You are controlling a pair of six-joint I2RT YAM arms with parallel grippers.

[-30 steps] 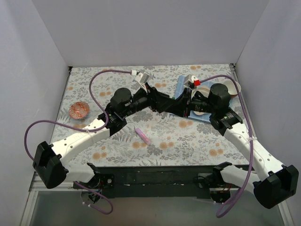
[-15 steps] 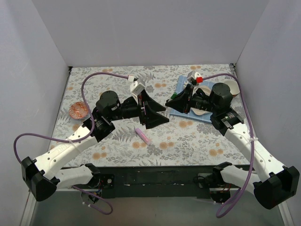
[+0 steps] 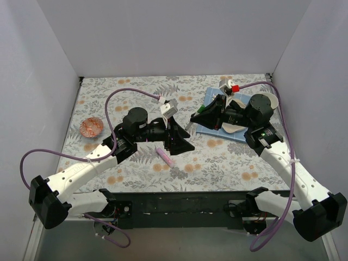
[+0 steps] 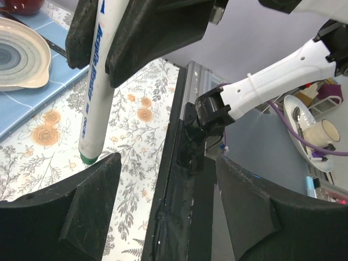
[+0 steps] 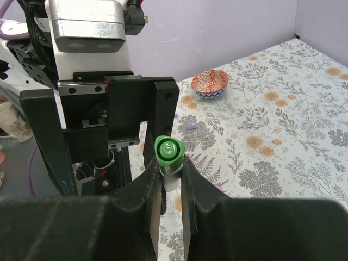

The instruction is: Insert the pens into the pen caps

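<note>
Looking down from above, we are seeing the right gripper (image 3: 197, 115) pinching the white pen (image 4: 92, 103) between fingers that are standing only slightly apart, tight against its barrel. It is holding the pen in the air near the left edge of the blue mat (image 3: 210, 97). The pen is slanting down toward the left gripper (image 3: 182, 137), and its small green tip is hanging just above one of the left fingers (image 4: 60, 217) in the left wrist view. In the right wrist view we are facing the pen's other end, which is also green. The left gripper's fingers are standing spread wide, gripping nothing. The pink pen (image 3: 165, 156) is lying flat on the flowered table (image 3: 228, 166), just in front of the left gripper and apart from it. A red patterned bowl (image 3: 91, 127) is sitting well off to the left, and a pale plate (image 4: 22, 57) is resting on the mat.
</note>
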